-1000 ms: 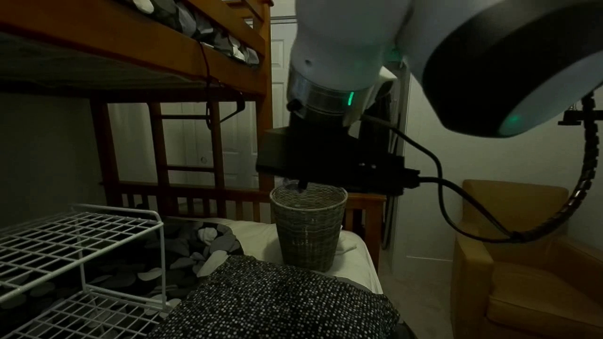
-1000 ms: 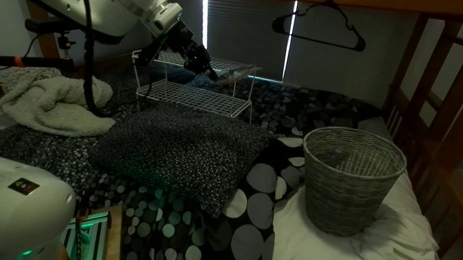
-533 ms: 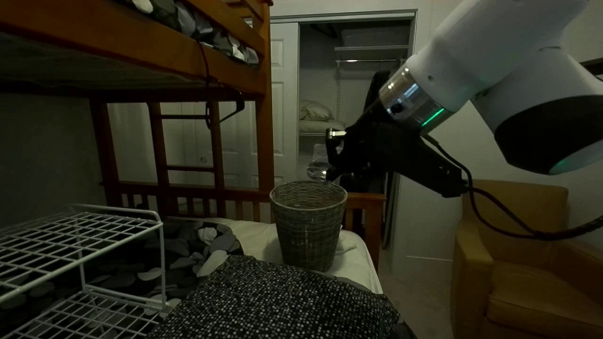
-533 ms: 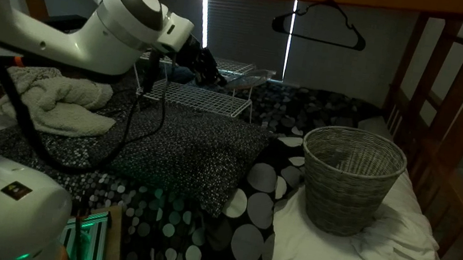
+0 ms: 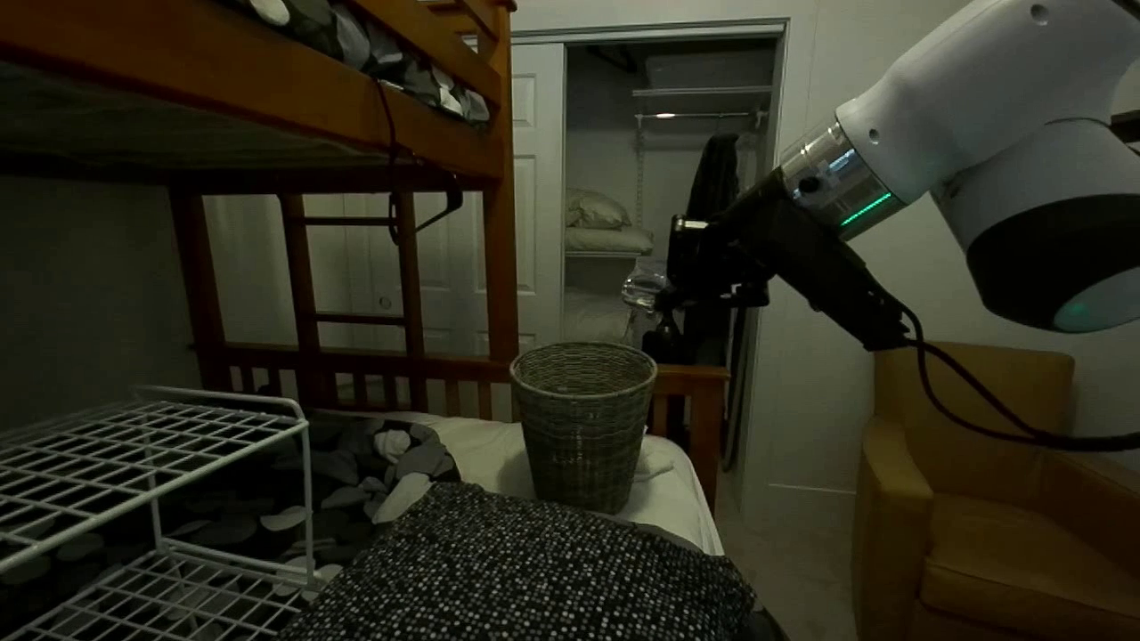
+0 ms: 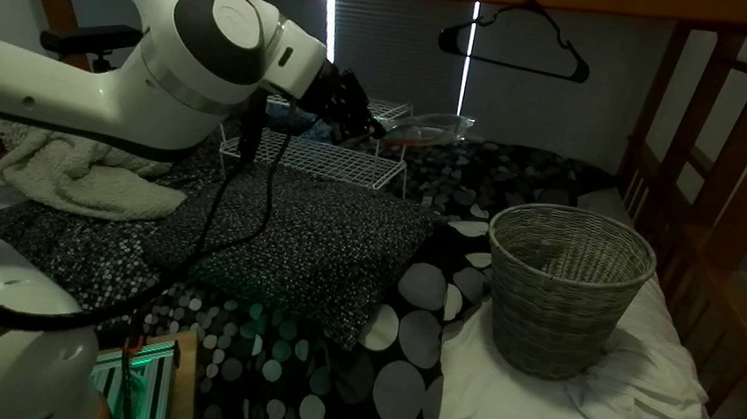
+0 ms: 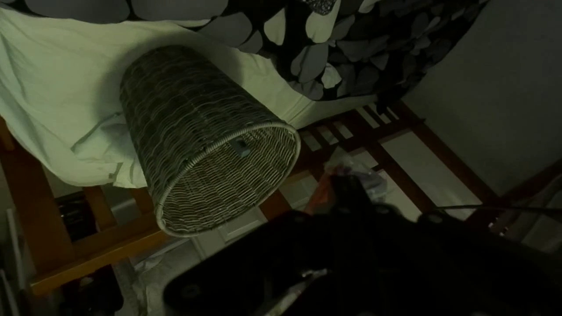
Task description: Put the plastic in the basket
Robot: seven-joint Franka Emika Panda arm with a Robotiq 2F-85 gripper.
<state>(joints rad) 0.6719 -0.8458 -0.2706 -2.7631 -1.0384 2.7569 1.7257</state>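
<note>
The plastic is a clear, crinkled bag (image 5: 644, 285) with some orange-red and purple colouring. It also shows in an exterior view (image 6: 428, 130) and in the wrist view (image 7: 374, 181). My gripper (image 5: 670, 298) is shut on one end of it and holds it in the air; the gripper shows in an exterior view (image 6: 379, 130) and, very dark, in the wrist view (image 7: 351, 186). The woven grey-beige basket (image 5: 583, 450) stands upright on the bed in both exterior views (image 6: 555, 323). In the wrist view the basket (image 7: 184, 101) lies left of the fingertips, apart from them.
A small dark object (image 7: 240, 148) is inside the basket. A white wire rack (image 6: 322, 158) stands on the bed behind a dark dotted pillow (image 6: 295, 250). A black hanger (image 6: 515, 61) hangs from the upper bunk. The wooden bed end (image 5: 695, 383) is behind the basket.
My arm has swung clear of the basket's front in an exterior view, moving right and up there. In the other exterior view, the gripper and plastic have moved right, toward the basket. The basket is still.
</note>
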